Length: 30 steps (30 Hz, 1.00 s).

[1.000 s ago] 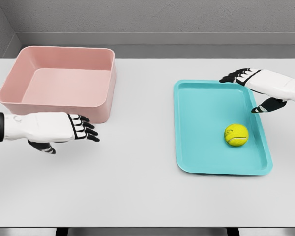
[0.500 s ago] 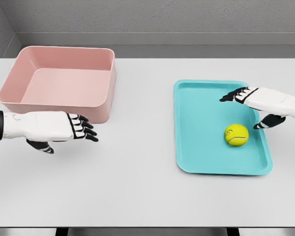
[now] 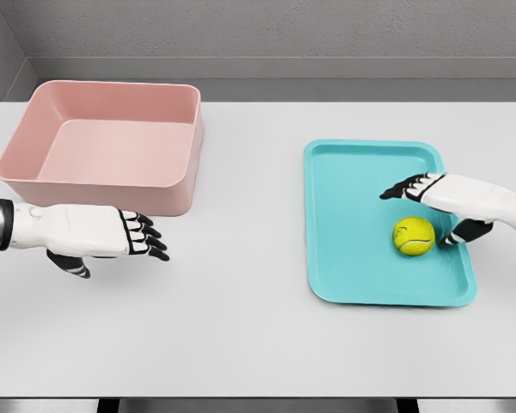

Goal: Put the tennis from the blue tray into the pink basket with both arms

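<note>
A yellow-green tennis ball lies in the blue tray, right of the tray's middle. My right hand hovers just above and beside the ball, fingers spread over it and thumb low at its right; it is open and holds nothing. The pink basket sits at the table's far left and has nothing in it. My left hand floats in front of the basket's near wall, fingers relaxed, pointing right, holding nothing.
Both containers stand on a white table. A grey wall runs along the back, and the table's front edge lies near the bottom of the view.
My right hand has come down and toward me from the tray's far right corner until it arches over the ball. The left hand has sunk slightly. The ball has not moved.
</note>
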### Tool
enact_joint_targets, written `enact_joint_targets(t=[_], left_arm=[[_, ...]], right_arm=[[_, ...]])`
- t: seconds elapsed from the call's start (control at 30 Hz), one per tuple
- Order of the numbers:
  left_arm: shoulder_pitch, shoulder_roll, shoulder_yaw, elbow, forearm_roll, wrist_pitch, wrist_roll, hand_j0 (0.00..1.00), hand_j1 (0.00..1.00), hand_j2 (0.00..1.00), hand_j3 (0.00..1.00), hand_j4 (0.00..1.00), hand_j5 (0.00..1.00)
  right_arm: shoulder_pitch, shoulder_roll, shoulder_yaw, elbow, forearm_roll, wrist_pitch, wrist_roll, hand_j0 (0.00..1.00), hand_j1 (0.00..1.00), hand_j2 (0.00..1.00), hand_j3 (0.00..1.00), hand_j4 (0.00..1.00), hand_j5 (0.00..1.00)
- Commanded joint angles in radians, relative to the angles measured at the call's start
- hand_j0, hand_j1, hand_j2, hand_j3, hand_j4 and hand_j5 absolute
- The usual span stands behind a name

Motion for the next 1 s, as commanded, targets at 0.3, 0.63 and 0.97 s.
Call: enact_joint_targets(t=[0.3,0.63,0.97], left_arm=[[0.006,0.007,0.0,0.0,0.005,0.002,0.0,1.0,1.0,1.0,1.0,1.0,1.0],[0.006,0.007,0.0,0.0,0.005,0.002,0.0,1.0,1.0,1.0,1.0,1.0,1.0],[0.006,0.009,-0.001,0.0,0.005,0.002,0.0,1.0,1.0,1.0,1.0,1.0,1.0]], right_arm=[[0.0,0.016,0.05,0.031,-0.004,0.015,-0.001,1.0,1.0,1.0,1.0,1.0,1.0],[-0.002,0.023,0.069,0.031,-0.002,0.01,0.0,0.94,0.94,0.94,0.94,0.94,0.94],[-0.002,0.023,0.078,0.031,-0.002,0.001,0.002,0.69,0.69,0.69,0.69,0.69,0.69]])
